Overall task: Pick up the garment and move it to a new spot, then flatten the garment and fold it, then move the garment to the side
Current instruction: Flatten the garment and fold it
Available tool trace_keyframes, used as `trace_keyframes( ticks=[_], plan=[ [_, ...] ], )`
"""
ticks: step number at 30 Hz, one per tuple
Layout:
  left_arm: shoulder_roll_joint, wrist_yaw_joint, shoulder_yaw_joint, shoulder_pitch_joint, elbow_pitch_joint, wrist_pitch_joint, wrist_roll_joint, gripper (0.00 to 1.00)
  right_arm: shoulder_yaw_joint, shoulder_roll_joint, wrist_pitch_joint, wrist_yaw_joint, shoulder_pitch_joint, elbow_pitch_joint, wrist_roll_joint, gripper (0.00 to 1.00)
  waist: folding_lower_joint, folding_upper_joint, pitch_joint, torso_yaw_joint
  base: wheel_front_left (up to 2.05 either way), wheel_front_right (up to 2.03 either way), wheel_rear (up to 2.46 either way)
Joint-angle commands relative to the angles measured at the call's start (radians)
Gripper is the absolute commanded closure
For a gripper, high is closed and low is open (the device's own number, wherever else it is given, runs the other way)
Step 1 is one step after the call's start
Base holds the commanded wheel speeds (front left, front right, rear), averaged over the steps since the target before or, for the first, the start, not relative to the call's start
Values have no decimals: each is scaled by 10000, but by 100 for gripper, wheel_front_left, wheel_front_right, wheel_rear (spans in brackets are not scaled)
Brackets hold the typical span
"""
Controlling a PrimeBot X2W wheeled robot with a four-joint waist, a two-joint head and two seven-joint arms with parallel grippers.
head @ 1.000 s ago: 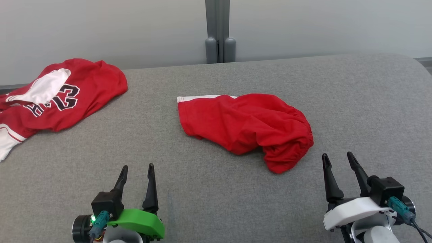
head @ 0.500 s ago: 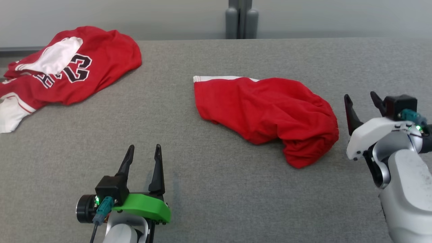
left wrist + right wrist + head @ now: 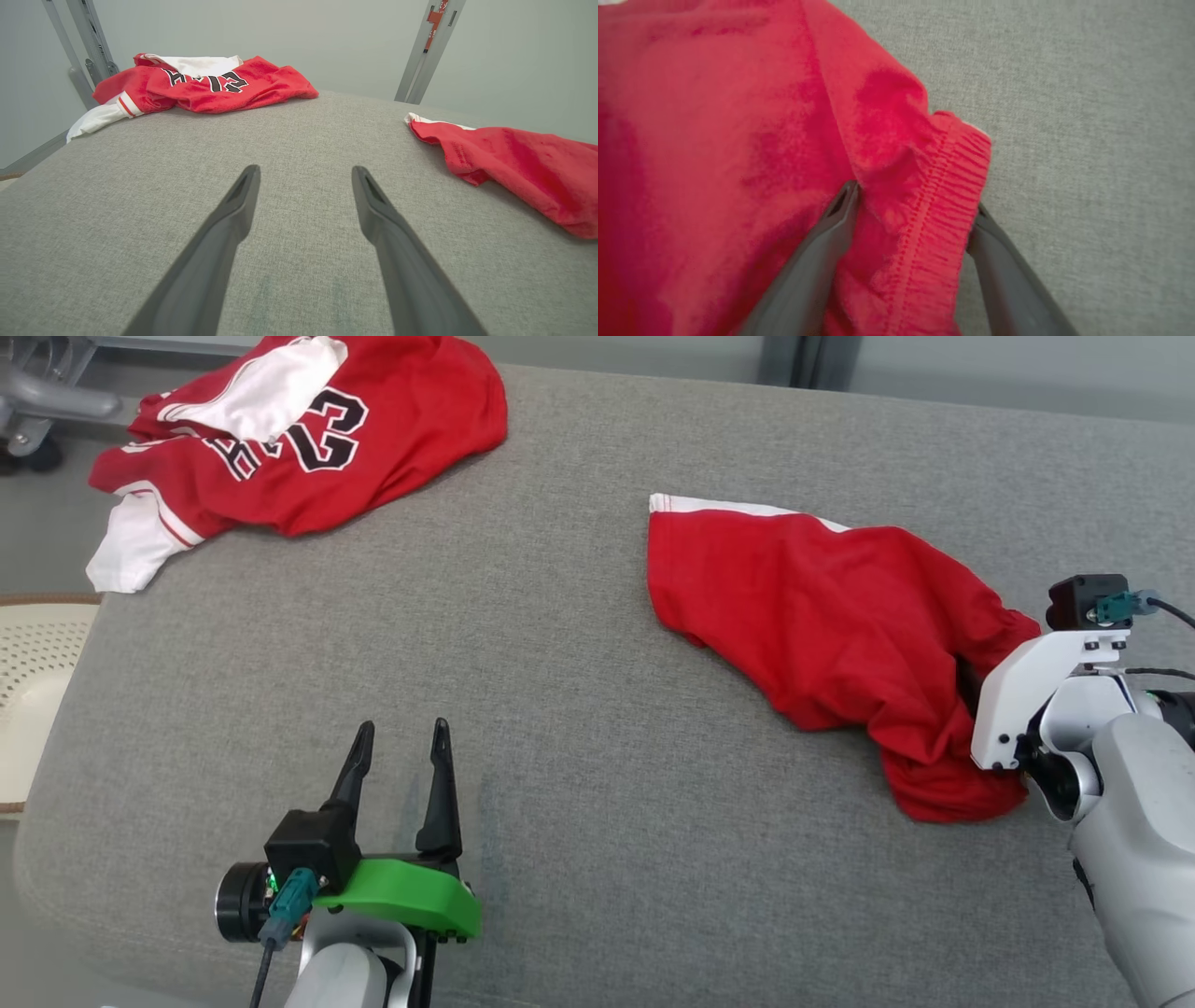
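Grey padded surface (image 3: 579, 709), grey wall (image 3: 327, 37) behind. Left gripper (image 3: 402, 725) spread wide, empty, above the near edge. Right gripper (image 3: 915, 198) jaws wide, straddling the elastic waistband of the red shorts (image 3: 822, 616) by the right edge, not clamped. Red jersey (image 3: 373, 457) at far-left corner.

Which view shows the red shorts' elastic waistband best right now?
Right wrist view: the gathered waistband sits close up inside the open right gripper. Head view: the right arm covers part of it. Left wrist view: the hem end of the shorts.
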Motion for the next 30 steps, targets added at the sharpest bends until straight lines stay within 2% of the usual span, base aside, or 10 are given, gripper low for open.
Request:
trace_keyframes(
  ticks=[1, 3, 8, 14, 21, 30],
  plan=[
    [14, 77, -4, -87, 13, -9, -68, 0, 137, -31, -91, 4, -105, 52, 181, 66, 0, 0, 39, 128, 0, 0, 0],
    [14, 90, 12, -66, 11, -9, -53, 0, 174, -131, -587, 4, -186, -39, 174, 100, 0, 0, -36, 84, 0, 0, 0],
    [15, 45, 71, 14, 64, -9, 48, 0, 145, -202, -2521, 3, -642, -371, -239, 100, 0, 0, -312, -133, 0, 0, 0],
    [17, -33, 129, 150, 181, -8, 142, 0, 642, -4, -4054, 3, -971, -1076, -462, 100, 0, 0, -736, -451, 0, 0, 0],
    [18, -83, 197, 311, 219, -9, 216, 0, 1948, 223, -4517, 3, 216, -2294, -68, 100, 0, 0, -975, -885, 0, 0, 0],
    [18, -135, 305, 299, 238, -8, 302, 0, 3541, 297, -4566, 3, 3000, -3812, 408, 100, 0, 0, -954, -1459, 0, 0, 0]
  ],
)
